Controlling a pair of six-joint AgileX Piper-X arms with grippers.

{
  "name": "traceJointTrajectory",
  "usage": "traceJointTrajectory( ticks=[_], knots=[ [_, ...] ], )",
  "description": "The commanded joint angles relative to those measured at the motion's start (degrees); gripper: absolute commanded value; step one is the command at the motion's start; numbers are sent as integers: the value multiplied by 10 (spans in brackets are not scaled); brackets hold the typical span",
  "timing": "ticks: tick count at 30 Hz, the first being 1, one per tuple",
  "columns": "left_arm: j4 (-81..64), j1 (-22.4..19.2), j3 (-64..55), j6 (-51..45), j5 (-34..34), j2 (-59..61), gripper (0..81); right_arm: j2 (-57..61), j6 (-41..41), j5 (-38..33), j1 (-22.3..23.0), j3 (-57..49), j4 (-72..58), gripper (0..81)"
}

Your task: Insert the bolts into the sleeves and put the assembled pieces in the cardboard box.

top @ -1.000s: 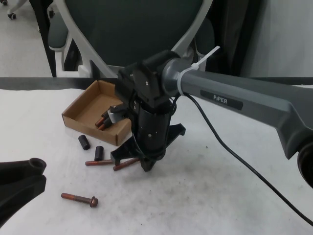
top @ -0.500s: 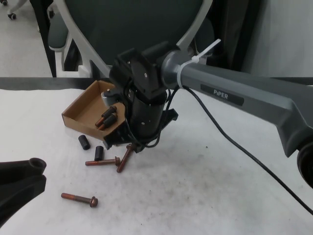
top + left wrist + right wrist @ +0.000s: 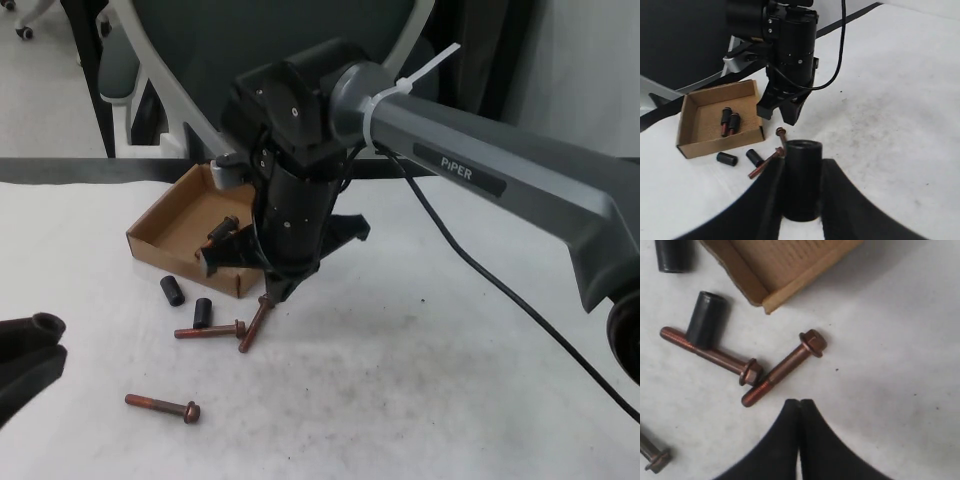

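Working over a scuffed white bench (image 3: pixel 450 400), with a grey office chair (image 3: pixel 300 50) beyond its far edge. Finding two copper-coloured bolts touching in a V just near of the cardboard box (image 3: pixel 180 262): the right bolt (image 3: pixel 785 367) and the left bolt (image 3: pixel 710 355), the latter lying against a loose black sleeve (image 3: pixel 705 320). Spotting a second loose sleeve (image 3: pixel 172 291) left of it, a third bolt (image 3: pixel 160 405) nearer still, and two assembled pieces (image 3: pixel 733 123) already lying in the box. Hovering the right gripper (image 3: pixel 800 407) just above the right bolt, fingers pressed together, gripping nothing. Clamping an upright sleeve (image 3: pixel 802 190) in the left gripper (image 3: pixel 802 165) at the near left. Judging a bolt pickup to be in hand: opening first, descending across the right bolt's shank away from the touching tip, closing near the head and leaving the thread free for the upright sleeve. Noticing white lettering on the arm's grey link (image 3: pixel 540 210), not being read out here; seeing no print on the box.
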Motion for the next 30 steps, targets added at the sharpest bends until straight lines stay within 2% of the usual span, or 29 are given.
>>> traceJointTrajectory(
  ticks=[1,8,15,18,21,24,30],
  knots=[
    [-3,-1,1,65,-12,-4,8,-3,30,-22,-1,-4,-2,3],
    [-3,-1,1,232,-12,-4,8,-3,97,-57,-1,-4,-30,2],
    [9,-1,13,197,-12,-4,8,-3,125,-65,-1,-4,-46,15],
    [27,-1,21,187,-12,-4,8,-3,142,-65,-1,-3,-46,120],
    [37,-1,21,184,-12,-4,8,1,167,-65,-1,-3,-46,316],
    [37,-1,21,158,-12,-4,8,4,202,-54,-1,-1,-46,467],
    [37,-1,21,86,-3,-4,8,23,236,-55,-1,-1,-48,438]
  ],
)
